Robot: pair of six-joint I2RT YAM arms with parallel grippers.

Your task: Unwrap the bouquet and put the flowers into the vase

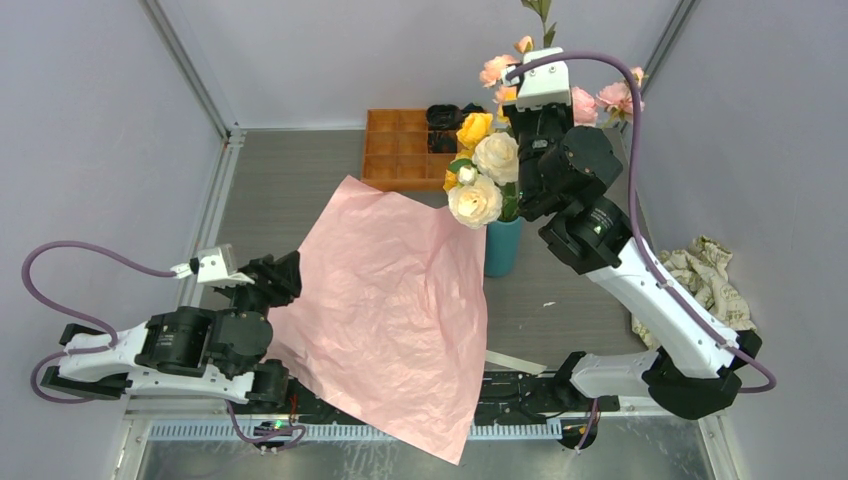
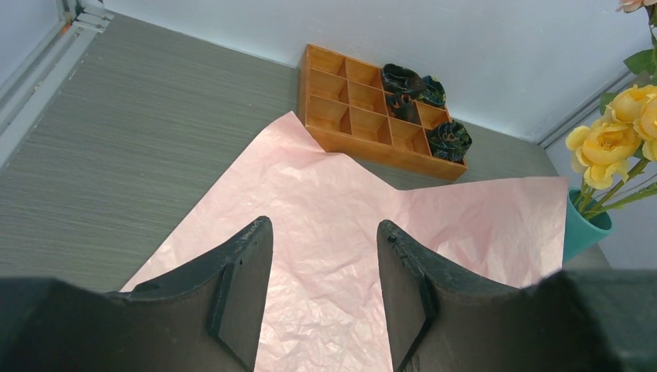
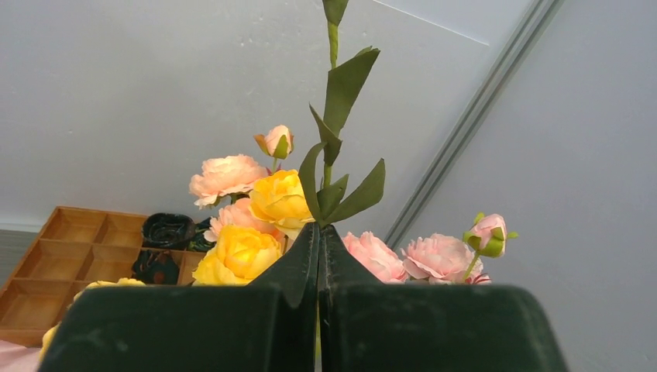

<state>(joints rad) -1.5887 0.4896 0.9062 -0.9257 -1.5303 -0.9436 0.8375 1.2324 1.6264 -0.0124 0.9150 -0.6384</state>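
The bouquet's wrapping paper [image 1: 390,300] lies spread flat on the table, pink side up, with no flowers on it. The flowers [image 1: 490,160], yellow, cream and pink roses, stand in the teal vase [image 1: 503,250] at the paper's far right corner. My right gripper [image 3: 320,229] is raised among the flower heads and shut on a tall green leafy stem [image 3: 333,155]. That stem's tip [image 1: 541,12] rises above the other heads. My left gripper [image 2: 324,225] is open and empty, well above the paper's left edge [image 2: 349,201]. From there the vase [image 2: 583,229] shows at the far right.
An orange compartmented tray [image 1: 400,145] with dark rosettes [image 1: 445,118] stands at the back, touching the paper's far corner. A crumpled beige patterned cloth [image 1: 705,275] lies at the right wall. A pale strip [image 1: 515,360] lies near the right arm's base.
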